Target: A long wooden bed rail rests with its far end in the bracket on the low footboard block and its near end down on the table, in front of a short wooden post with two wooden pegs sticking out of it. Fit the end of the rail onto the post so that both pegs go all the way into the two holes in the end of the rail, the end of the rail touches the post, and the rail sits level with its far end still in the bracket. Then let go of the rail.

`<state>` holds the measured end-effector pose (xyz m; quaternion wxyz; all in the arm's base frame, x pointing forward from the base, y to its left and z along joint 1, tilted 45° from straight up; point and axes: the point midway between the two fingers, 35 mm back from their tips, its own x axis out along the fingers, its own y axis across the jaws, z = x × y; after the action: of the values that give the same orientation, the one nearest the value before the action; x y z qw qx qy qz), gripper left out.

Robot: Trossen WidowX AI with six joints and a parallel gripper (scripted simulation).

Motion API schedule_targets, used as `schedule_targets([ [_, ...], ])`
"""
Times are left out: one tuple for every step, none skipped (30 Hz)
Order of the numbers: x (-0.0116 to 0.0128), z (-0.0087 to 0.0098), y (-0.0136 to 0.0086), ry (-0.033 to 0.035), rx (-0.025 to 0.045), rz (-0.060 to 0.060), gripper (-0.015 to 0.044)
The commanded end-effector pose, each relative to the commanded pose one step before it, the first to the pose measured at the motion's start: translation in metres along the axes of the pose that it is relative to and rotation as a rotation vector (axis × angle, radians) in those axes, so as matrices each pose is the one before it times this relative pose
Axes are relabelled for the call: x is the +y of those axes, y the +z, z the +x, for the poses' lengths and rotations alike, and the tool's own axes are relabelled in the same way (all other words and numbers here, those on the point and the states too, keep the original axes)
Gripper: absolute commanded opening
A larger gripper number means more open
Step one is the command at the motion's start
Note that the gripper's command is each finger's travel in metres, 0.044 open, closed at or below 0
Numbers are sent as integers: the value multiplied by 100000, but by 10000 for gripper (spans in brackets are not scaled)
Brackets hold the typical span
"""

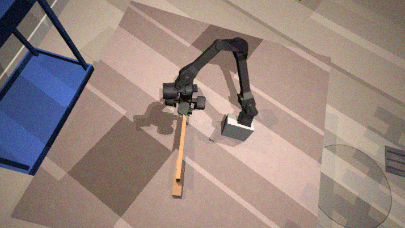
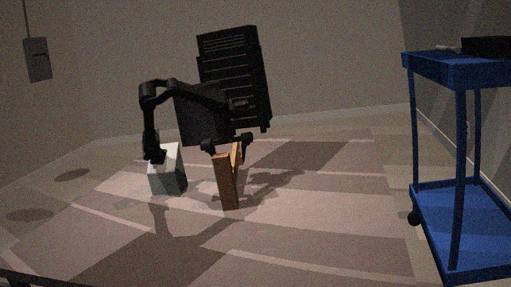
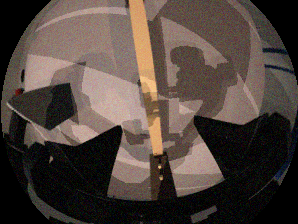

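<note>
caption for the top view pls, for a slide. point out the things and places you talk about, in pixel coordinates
WidowX AI arm's open gripper point(image 1: 185, 112) point(image 3: 157, 124) over one end of the long wooden bed rail point(image 1: 181, 147) point(image 3: 144, 65)
</note>
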<state>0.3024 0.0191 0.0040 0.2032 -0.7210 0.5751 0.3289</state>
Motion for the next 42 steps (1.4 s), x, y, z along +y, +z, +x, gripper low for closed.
schedule_targets([
  [358,398,118,1628,-567,-1730,440],
  [-15,137,8,-6,-16,-2,440],
  [-18,165,9,-6,-19,-3,440],
  [-17,165,9,-6,-17,-3,440],
  [-16,165,8,-6,-16,-2,440],
  [-15,165,8,-6,-15,-2,440],
  [-14,164,7,-5,-13,-2,440],
  [-13,164,7,-5,-12,-2,440],
  [-12,164,7,-5,-11,-2,440],
  [-10,164,8,-9,-7,21,440],
  [-9,164,8,-9,-6,21,440],
  [-8,164,7,-8,-5,22,440],
  [-7,164,7,-8,-4,22,440],
  [-6,163,6,-8,-2,22,440],
  [-5,163,6,-7,-1,22,440],
  [-4,163,6,-7,0,22,440],
  [-3,163,5,-6,2,22,440],
  [-2,162,5,-6,3,22,440],
  [-1,162,5,-6,4,22,440],
  [-1,161,3,2,2,-9,440],
  [0,161,3,2,4,-9,440],
  [1,161,3,2,5,-9,440],
  [2,160,2,3,6,-9,440],
  [3,160,2,3,7,-9,440],
  [4,160,2,4,8,-9,440],
  [5,160,1,4,10,-9,440],
  [6,159,1,5,11,-9,440],
  [7,159,1,5,12,-9,440],
  [8,159,0,6,13,-9,440],
  [9,158,0,6,14,-9,440],
  [10,158,0,7,16,-9,440],
  [11,158,0,7,17,-9,440],
  [12,158,-1,8,18,-9,440],
  [13,157,-1,8,19,-8,440],
  [14,157,-1,9,20,-8,440],
  [15,156,-2,9,21,-8,440],
  [16,156,-2,10,22,-8,440],
  [17,156,-2,10,24,-8,440],
  [18,155,-2,11,25,-8,440],
  [19,154,-3,12,26,-8,440],
  [20,155,-3,12,27,-8,440],
  [21,155,-3,13,28,-8,440],
])
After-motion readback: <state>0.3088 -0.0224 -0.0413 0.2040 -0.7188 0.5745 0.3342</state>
